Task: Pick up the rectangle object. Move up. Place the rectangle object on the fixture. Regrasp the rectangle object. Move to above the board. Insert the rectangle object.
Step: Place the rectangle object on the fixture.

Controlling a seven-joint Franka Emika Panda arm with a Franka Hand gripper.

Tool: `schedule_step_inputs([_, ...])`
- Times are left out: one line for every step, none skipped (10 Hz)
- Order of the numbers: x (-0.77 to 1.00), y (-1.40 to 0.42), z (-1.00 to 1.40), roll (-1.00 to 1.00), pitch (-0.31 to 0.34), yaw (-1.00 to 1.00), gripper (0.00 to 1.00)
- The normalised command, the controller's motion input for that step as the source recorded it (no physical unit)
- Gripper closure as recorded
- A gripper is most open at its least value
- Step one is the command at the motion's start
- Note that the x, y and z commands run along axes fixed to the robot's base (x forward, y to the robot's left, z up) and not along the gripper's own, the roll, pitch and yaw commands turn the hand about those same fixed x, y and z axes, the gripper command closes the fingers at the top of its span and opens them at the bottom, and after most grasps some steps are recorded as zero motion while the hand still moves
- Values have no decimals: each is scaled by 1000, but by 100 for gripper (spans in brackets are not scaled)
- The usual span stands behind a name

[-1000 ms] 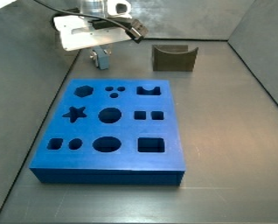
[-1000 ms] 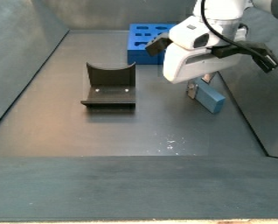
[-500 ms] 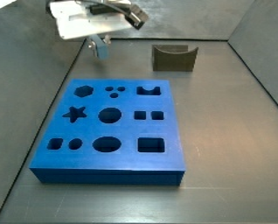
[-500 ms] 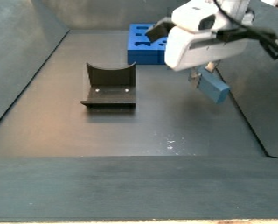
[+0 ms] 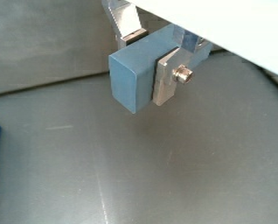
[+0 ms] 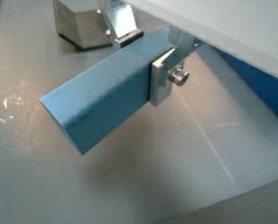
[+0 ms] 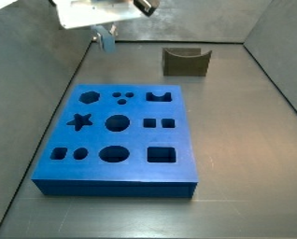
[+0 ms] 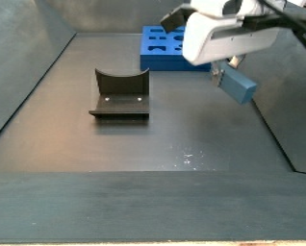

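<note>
- Gripper hangs in the air above the grey floor, closed on the block; in a side view it sits at the upper right, in front of the board.
- Block is pale blue and elongated; in both wrist views a silver finger presses flat against one long face, with a screw head showing on the plate.
- Second finger shows behind the block in a wrist view, so the jaws stand only as far apart as the block is thick.
- Block tilts rather than hanging plumb: in a side view its lower end points down and to the right, clear of the floor.
- In a side view from the opposite end, the gripper is at the top left, beyond the far edge of the board, with the block a small blue shape under the white wrist housing.
- Fixture stands on the floor near the back wall, well apart from the gripper and apart from the board.
- Fixture shows its U-shaped notch and raised sides in a side view; nothing rests in it.
- Board lies flat on the floor, its star, round, square and hexagon holes all open.
- In a wrist view a blurred grey shape sits behind the block; what it is cannot be told.
</note>
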Motion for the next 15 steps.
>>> schedule_step_inputs([-20,7,1000,61,67,-10,100])
schedule_step_inputs([-28,11,1000,86,71,-16,100])
schedule_step_inputs([-33,13,1000,103,73,-19,100])
schedule_step_inputs([-38,17,1000,124,74,-17,100])
schedule_step_inputs([-41,18,1000,135,77,-10,100])
schedule_step_inputs([-43,19,1000,141,82,-2,100])
schedule_step_inputs([-38,17,913,149,85,5,100])
schedule_step_inputs([-31,17,785,158,94,10,100])
schedule_step_inputs([-20,17,617,162,107,17,100])
schedule_step_inputs([-16,15,526,164,118,20,100])
schedule_step_inputs([-7,14,305,170,134,22,100])
schedule_step_inputs([-4,12,171,158,135,23,100])
schedule_step_inputs([1000,-283,-91,110,-262,-1000,100])
schedule_step_inputs([1000,-279,-111,102,-267,-1000,100])
schedule_step_inputs([1000,-252,-114,104,-283,-1000,100])
